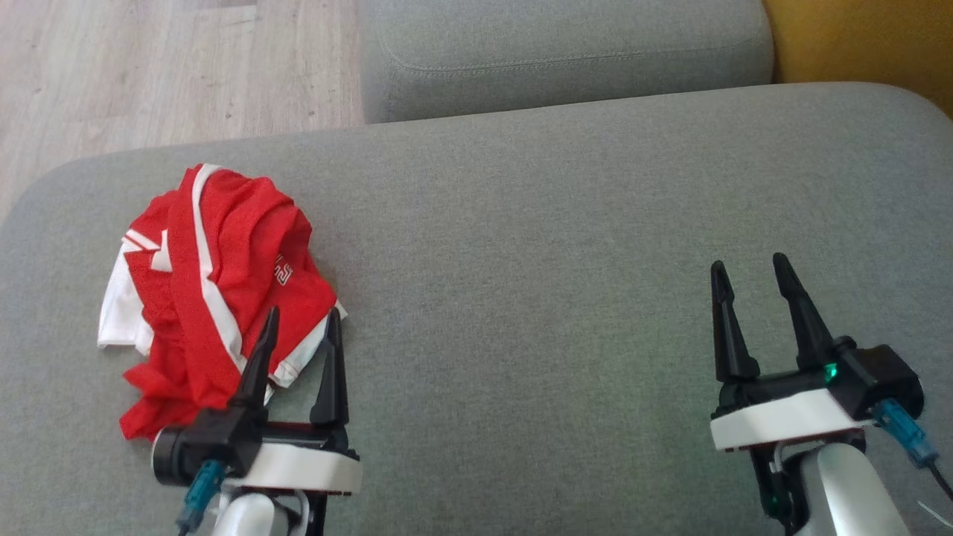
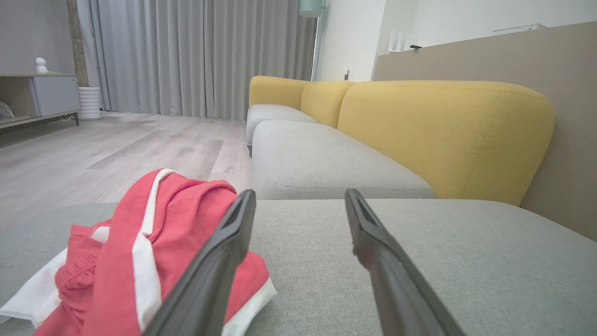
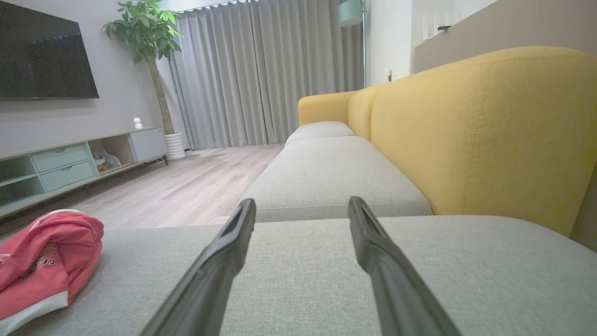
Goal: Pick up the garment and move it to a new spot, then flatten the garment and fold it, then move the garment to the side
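As the garment lies crumpled on the sofa, left gripper, seemingly beside it, and right gripper hold fingers wide, empty

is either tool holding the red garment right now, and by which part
Nothing is held. The left tool stands open beside the crumpled garment; the right tool is open over the cushion.

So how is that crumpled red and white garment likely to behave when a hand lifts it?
Probably floppy: the garment lies in a heap of soft folds, so it should hang from wherever it is pinched. Likely light, as the fabric looks thin. Its layers overlap, so one pinch may catch only the top layer, and it may drag on the cushion.
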Available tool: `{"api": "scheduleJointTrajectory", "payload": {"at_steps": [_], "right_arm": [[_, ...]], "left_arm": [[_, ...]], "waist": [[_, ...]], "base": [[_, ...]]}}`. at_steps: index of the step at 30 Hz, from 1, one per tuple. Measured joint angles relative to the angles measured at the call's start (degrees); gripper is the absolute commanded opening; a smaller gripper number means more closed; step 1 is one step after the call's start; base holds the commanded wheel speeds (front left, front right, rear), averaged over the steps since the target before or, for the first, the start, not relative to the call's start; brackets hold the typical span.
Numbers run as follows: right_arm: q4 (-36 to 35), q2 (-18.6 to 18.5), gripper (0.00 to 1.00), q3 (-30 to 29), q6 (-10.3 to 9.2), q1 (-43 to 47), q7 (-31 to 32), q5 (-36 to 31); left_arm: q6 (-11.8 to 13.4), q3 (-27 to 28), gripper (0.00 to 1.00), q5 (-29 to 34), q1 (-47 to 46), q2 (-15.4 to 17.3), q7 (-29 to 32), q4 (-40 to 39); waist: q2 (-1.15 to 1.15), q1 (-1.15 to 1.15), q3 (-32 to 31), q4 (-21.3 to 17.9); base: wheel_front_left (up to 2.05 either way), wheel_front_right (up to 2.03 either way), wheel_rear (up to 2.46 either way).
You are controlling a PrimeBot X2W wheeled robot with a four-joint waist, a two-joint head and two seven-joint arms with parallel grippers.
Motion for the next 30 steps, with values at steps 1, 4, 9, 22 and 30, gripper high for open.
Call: {"api": "scheduleJointTrajectory", "payload": {"at_steps": [1,4,9,22,30], "right_arm": [[0.2,0.0,1.0,0.0,0.0,0.0,0.0,0.0],[1.8,0.0,1.0,0.0,0.0,0.1,0.0,1.0],[4.8,0.0,1.0,0.4,0.0,0.7,0.0,1.0],[4.9,0.0,1.0,0.4,0.0,0.7,0.0,1.8],[4.8,0.0,1.0,1.3,0.0,0.7,0.0,2.4]], "left_arm": [[-0.3,0.4,1.0,-0.3,0.0,-0.3,-0.1,0.4],[-1.4,0.5,1.0,-1.1,0.0,-0.6,-0.1,2.6],[-1.9,0.3,1.0,-1.1,0.0,-0.9,-0.1,5.7],[-1.4,0.3,1.0,-0.5,-0.4,-1.4,-0.1,7.3],[-1.3,0.6,1.0,-0.5,-1.2,-1.7,-0.1,7.4]], "waist": [[0.0,0.0,-0.1,0.0],[0.0,0.0,-0.3,0.2],[0.0,0.0,-0.3,0.5],[0.0,0.0,-0.5,1.1],[0.0,0.0,-0.4,3.7]], "base": [[0.0,0.0,0.0],[0.0,0.0,0.0],[0.0,0.0,0.0],[0.0,0.0,0.0],[0.0,0.0,0.0]]}}
